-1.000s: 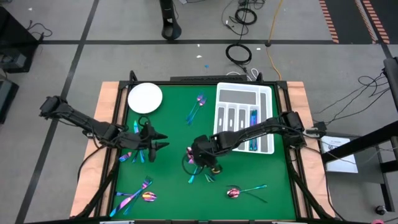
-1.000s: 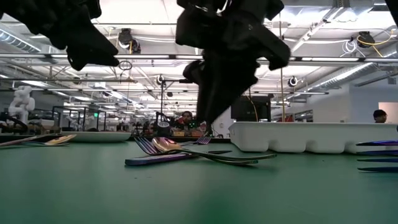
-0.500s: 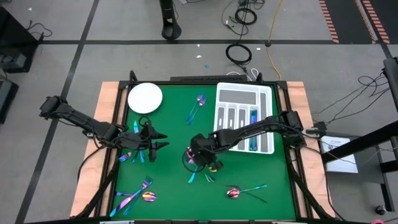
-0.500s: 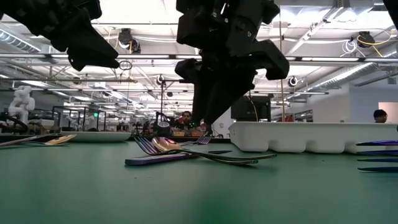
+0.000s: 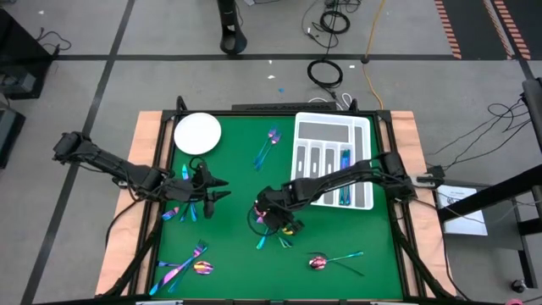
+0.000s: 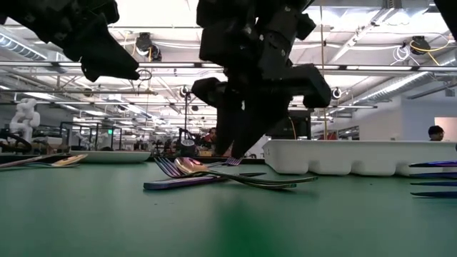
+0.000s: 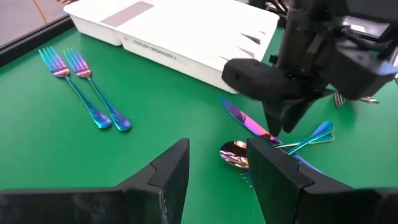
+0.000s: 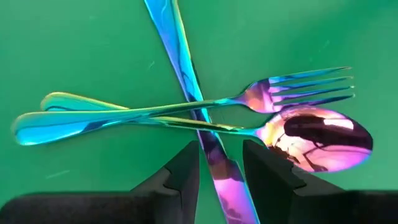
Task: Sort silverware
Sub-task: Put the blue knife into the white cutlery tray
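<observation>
A pile of iridescent silverware (image 5: 271, 230) lies mid-table: a knife (image 8: 186, 74) with a fork (image 8: 292, 87) and a spoon (image 8: 317, 137) crossed over it. My right gripper (image 8: 219, 171) is open and points down just above this pile (image 6: 207, 175), one finger on each side of the knife's blade, without visible touch. It also shows in the high view (image 5: 273, 212). My left gripper (image 5: 212, 191) is open and waits above the table's left part, near a few pieces (image 5: 179, 212). In the left wrist view its fingers (image 7: 217, 171) face the pile.
The white compartmented tray (image 5: 332, 127) sits at the far right with a few pieces in it (image 5: 345, 165). A round white plate (image 5: 197, 133) is at the far left. Two forks (image 5: 267, 148) lie beside the tray. More silverware lies near the front left (image 5: 182, 267) and front right (image 5: 330, 261).
My right gripper has come down toward the middle pile and shifted slightly toward the table's left, its open fingers ending just above the knife. The silverware has not moved.
</observation>
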Tool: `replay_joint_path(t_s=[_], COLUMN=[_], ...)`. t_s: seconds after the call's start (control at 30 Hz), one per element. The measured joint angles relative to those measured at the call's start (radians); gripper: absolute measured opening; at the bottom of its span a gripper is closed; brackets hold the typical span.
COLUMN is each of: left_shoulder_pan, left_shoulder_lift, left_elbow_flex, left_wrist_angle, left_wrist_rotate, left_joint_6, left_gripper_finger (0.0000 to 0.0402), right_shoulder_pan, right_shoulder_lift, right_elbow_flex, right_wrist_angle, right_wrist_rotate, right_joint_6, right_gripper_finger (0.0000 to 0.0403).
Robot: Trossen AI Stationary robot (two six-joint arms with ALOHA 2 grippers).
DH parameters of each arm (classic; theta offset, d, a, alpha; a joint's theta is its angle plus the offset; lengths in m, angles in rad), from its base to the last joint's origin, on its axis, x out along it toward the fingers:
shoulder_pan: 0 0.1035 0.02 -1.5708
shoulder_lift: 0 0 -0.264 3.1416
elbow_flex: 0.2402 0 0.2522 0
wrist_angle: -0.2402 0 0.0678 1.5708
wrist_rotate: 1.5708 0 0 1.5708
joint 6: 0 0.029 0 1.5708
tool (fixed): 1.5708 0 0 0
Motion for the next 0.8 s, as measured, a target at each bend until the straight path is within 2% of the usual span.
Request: replay_joint_path(t_s=[0.8], left_shoulder_pan=[0.0], left_shoulder_lift=[0.0], left_elbow_flex=[0.0], left_wrist_angle=[-0.001], left_wrist_rotate=[0.007], left_joint_6=[0.0], left_gripper_finger=[0.0162], right_shoulder_pan=[-0.022], right_shoulder_lift=[0.049], right_elbow_flex=[0.001], right_wrist_angle=[0.02], right_wrist_rotate=[-0.027], right_joint_6=[-0.022], right_gripper_finger=[0.0114])
